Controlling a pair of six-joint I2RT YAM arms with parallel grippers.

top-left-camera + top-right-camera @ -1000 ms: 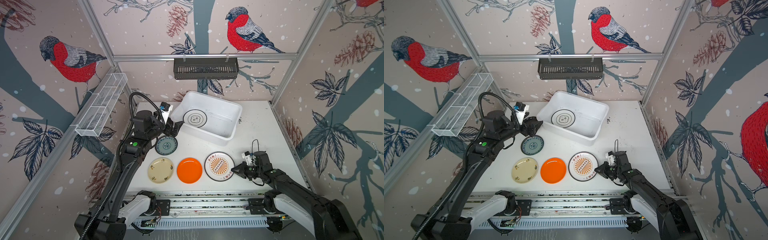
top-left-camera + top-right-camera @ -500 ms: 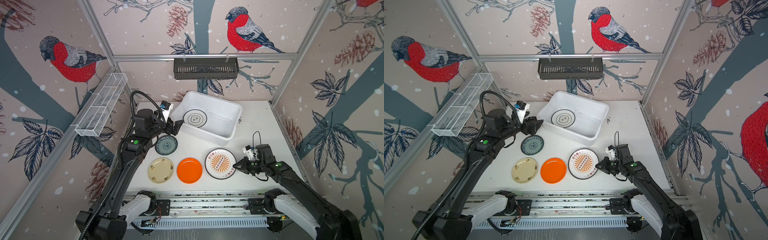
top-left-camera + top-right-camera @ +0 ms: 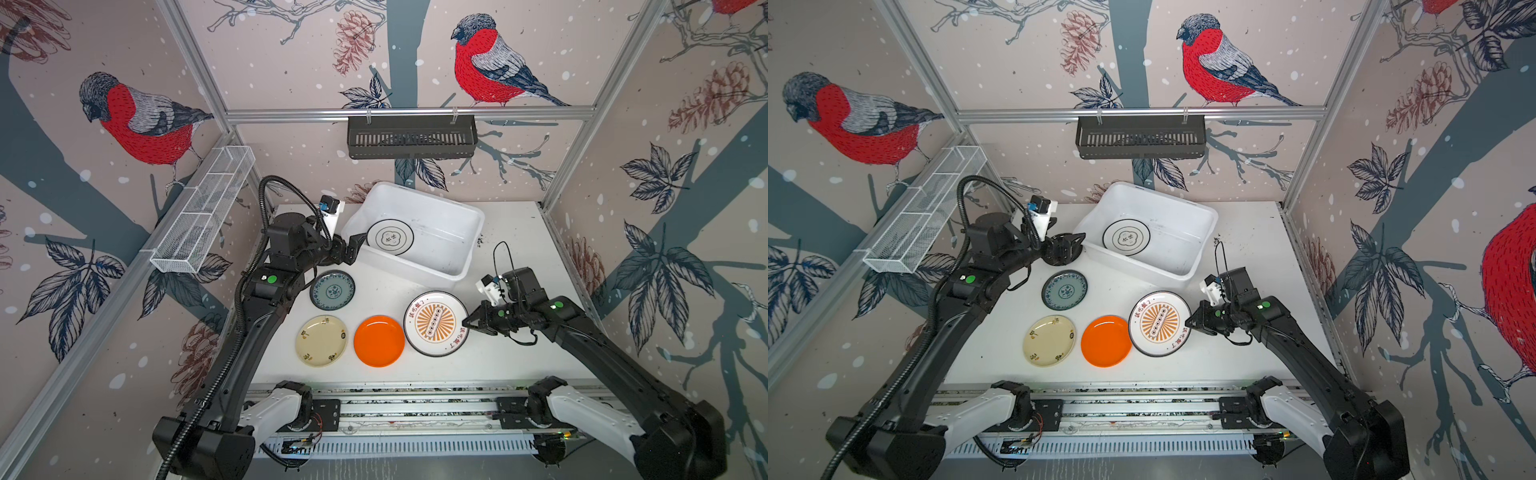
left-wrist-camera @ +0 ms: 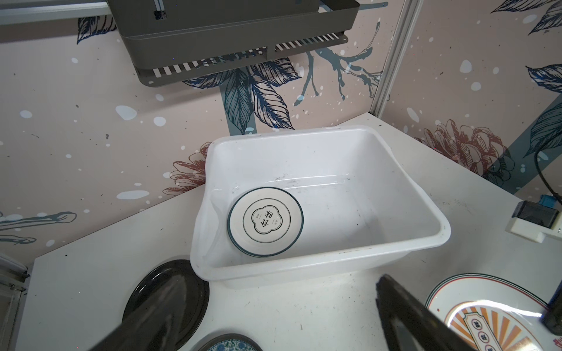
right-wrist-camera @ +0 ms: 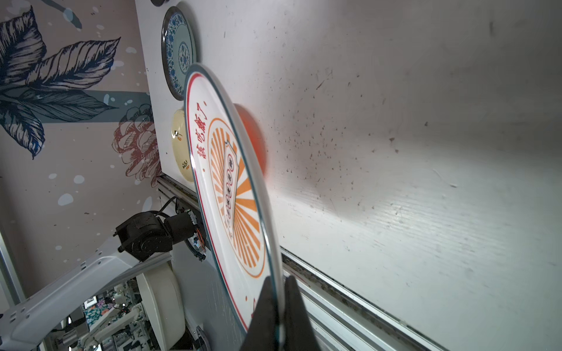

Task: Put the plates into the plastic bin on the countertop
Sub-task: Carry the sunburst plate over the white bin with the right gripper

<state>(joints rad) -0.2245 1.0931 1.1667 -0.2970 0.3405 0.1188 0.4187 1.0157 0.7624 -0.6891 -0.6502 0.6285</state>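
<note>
Between my right fingers (image 5: 264, 316), pinched shut, sits the rim of the sunburst plate (image 3: 435, 323), that edge raised off the desk (image 3: 511, 357), just beside the orange plate (image 3: 379, 340). My left fingers (image 4: 401, 316) stand wide apart and empty over the black plate (image 4: 170, 297) at the corner of the white bin (image 3: 440, 245), which holds one emblem plate (image 3: 390, 237); the teal plate (image 3: 332, 290) and cream plate (image 3: 321, 340) lie on the desk.

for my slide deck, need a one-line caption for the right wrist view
Right gripper shut on the rim of the orange-sunburst plate, held over the speckled white countertop.
</note>
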